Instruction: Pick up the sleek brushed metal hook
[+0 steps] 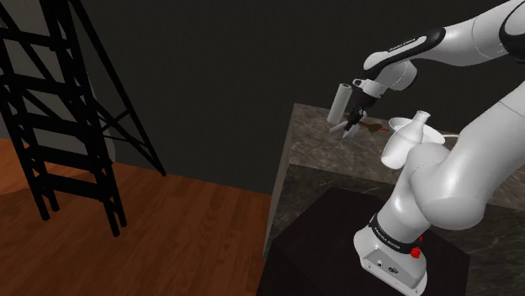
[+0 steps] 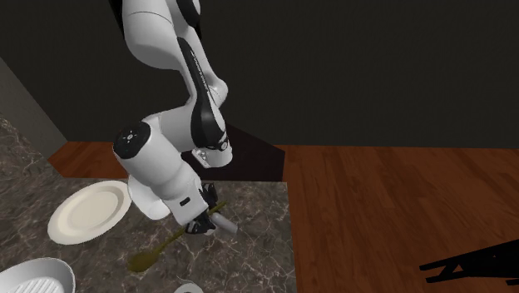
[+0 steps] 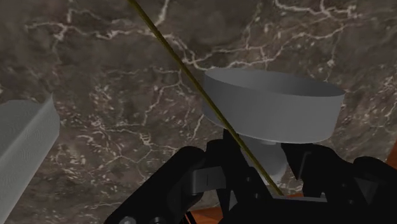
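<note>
**Gripper clamped on the grey hook near the counter's corner**

Your gripper (image 3: 264,153) has its two black fingers drawn in narrow, clasping the thin stem of the hook (image 3: 273,105). The hook is plain grey. Its wide, flared round end sticks out past the fingertips, over the dark marble counter (image 3: 114,83) with pale veins.

In the second exterior view the white arm (image 2: 166,166) bends down to the counter (image 2: 249,266). The gripper (image 2: 202,223) is low over the stone, and the hook (image 2: 223,223) shows as a short grey cylinder pointing away from the fingers. It sits near the counter's corner, beside the wood floor (image 2: 391,200). You cannot tell whether the hook rests on the stone or hangs just clear of it.

A thin olive spoon (image 2: 175,237) lies slanted on the counter. Its bowl points toward the middle of the counter, and its handle runs past the gripper. In the wrist view that handle (image 3: 191,73) crosses in front of the hook's stem.

A white plate (image 2: 83,215) lies further in from the edge, well apart from the hook. A white bowl (image 2: 33,279) sits beyond it.

In the shoulder view the gripper (image 1: 349,128) hangs by the same corner of the counter (image 1: 320,151). A white vase (image 1: 402,141) stands near it, and a black ladder-like frame (image 1: 59,126) stands on the floor.
</note>
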You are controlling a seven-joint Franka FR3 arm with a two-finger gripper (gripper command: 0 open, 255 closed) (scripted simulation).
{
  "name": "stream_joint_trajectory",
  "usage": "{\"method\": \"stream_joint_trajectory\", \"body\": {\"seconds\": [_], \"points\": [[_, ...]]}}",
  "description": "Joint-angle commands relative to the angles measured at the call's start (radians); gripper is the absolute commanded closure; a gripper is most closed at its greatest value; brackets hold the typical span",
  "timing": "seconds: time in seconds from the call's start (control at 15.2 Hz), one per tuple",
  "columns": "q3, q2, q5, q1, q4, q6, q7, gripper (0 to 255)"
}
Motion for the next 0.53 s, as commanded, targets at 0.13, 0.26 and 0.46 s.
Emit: {"method": "stream_joint_trajectory", "body": {"seconds": [0.13,0.26,0.46], "points": [[0.069,-0.056,-0.053,-0.058,0.024,-0.059,0.052,255],[0.093,-0.076,-0.069,-0.075,0.038,-0.086,0.070,255],[0.106,-0.086,-0.076,-0.084,0.047,-0.102,0.079,255]]}}
